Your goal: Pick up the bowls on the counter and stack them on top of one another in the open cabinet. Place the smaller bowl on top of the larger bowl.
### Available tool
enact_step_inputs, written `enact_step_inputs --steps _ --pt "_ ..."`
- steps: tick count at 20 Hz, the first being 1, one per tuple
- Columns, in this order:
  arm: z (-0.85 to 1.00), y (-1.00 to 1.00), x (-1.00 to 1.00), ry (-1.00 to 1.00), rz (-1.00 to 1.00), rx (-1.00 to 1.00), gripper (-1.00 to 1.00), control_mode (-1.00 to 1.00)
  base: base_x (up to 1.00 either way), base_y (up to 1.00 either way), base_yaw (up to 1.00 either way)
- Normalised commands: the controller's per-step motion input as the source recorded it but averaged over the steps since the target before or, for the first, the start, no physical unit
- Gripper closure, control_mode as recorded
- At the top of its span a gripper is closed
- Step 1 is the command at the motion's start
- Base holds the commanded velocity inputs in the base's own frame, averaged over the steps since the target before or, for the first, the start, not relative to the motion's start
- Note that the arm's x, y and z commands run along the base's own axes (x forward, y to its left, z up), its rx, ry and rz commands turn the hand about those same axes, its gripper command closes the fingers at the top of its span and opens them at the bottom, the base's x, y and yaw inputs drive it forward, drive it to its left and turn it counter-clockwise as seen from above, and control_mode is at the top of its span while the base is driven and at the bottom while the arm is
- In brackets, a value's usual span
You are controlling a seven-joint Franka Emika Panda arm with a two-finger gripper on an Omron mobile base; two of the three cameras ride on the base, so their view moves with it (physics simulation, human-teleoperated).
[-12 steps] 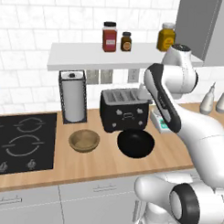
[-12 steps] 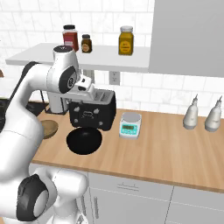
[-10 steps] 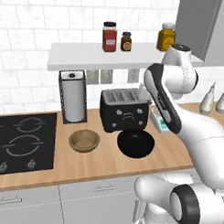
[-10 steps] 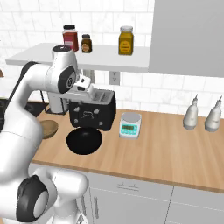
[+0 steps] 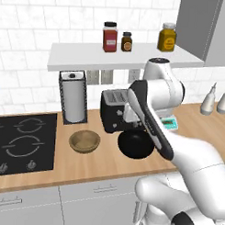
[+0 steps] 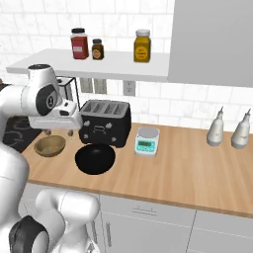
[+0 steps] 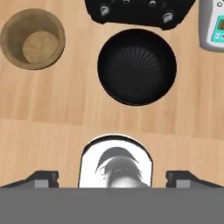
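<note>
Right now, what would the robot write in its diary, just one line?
stage: approach | gripper: open, above counter | black bowl: on counter, untouched | tan bowl: on counter, apart from it | shelf: no bowls

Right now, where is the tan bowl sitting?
The tan bowl sits on the counter, between the stovetop and the black bowl, in front of the paper towel holder.

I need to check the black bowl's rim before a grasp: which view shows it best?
The hand view: the black bowl lies straight below, whole rim and ribbed inside visible. The right base view shows it whole but aslant; in the left base view the arm hides part of it.
</note>
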Motion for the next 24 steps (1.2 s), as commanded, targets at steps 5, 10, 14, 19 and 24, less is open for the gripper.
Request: enact_step_inputs --steps 5,10,14,19,24 --pt "-0.94 1.00 0.08 0.23 0.00 -0.04 -1.00 -1.00 0.00 0.00 0.00" --pt "-0.63 0.69 0.35 0.25 0.04 -0.21 -1.00 -1.00 0.00 0.00 0.00" --pt "-0.23 0.96 0.29 0.05 0.24 -0.11 -1.00 -1.00 0.00 0.00 0.00" --pt "-0.37 0.80 0.47 0.00 0.37 -0.06 -1.00 -1.00 0.00 0.00 0.00" --pt "-0.27 0.36 0.66 0.00 0.29 -0.01 -1.00 -1.00 0.00 0.00 0.00"
